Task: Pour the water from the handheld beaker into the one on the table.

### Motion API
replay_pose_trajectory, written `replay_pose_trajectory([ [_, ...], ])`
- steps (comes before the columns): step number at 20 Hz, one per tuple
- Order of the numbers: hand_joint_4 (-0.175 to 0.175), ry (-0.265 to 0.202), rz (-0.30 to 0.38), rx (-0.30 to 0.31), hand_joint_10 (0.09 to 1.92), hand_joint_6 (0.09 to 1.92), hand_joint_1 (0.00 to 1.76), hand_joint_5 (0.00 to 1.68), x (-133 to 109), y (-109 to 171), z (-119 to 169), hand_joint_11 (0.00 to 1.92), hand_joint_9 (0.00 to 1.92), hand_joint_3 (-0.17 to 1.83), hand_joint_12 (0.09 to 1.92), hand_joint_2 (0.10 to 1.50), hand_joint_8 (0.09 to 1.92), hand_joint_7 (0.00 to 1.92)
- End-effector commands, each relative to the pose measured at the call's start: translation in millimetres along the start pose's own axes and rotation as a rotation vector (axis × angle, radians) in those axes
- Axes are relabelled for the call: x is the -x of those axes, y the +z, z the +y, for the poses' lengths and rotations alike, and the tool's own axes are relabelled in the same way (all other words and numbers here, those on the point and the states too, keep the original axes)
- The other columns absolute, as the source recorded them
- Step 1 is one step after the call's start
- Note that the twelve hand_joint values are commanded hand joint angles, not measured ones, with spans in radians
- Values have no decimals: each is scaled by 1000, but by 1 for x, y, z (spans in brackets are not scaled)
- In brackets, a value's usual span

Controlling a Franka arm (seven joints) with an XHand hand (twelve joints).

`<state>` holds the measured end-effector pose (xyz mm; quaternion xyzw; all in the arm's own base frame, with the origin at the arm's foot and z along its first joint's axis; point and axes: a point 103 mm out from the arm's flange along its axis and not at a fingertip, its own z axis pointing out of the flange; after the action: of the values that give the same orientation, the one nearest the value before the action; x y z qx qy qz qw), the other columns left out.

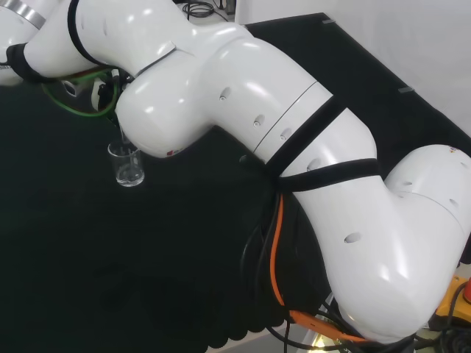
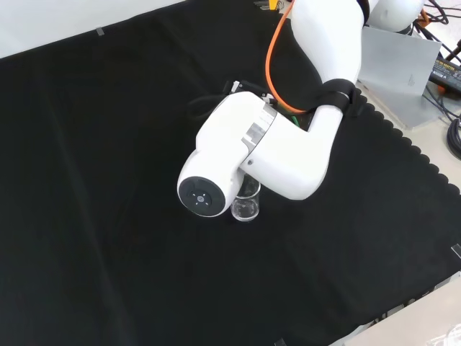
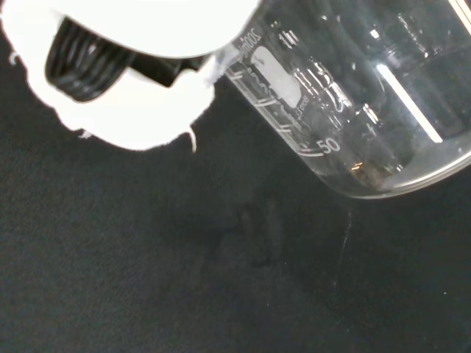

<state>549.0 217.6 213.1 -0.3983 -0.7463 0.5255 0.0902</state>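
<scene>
I hold a clear glass beaker with white graduation marks (image 3: 346,95) tilted on its side, its base rim low in the wrist view. Beside it my white and black hand (image 3: 125,73) shows a ribbed black part and white padding against the glass near the wall; whether my fingers curl round it I cannot tell from here. The second clear glass beaker (image 1: 127,165) stands upright on the black cloth counter (image 1: 110,265), just under my white arm link (image 1: 221,88); in the front view that beaker (image 2: 245,207) peeks out to the right of the link's round grey cap.

To pour well, I judge I should keep my spout directly over that open mouth and tip slowly. A thin pale streak seems to fall toward it in the head view, though I am unsure.

White scale lines and numerals sit on the glass; I leave them unread.
</scene>
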Motion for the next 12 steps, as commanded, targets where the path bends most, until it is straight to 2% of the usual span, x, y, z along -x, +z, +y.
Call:
replay_pose_trajectory([
  [1, -175, -2, 0, 9, 996, 1070, 1299, 1126, -1, 0, -1, 1203, 1554, 1013, 903, 530, 1046, 1196],
  [12, -175, -6, 3, 29, 997, 1070, 1299, 1126, 0, -1, -5, 1204, 1554, 1013, 903, 530, 1046, 1196],
])
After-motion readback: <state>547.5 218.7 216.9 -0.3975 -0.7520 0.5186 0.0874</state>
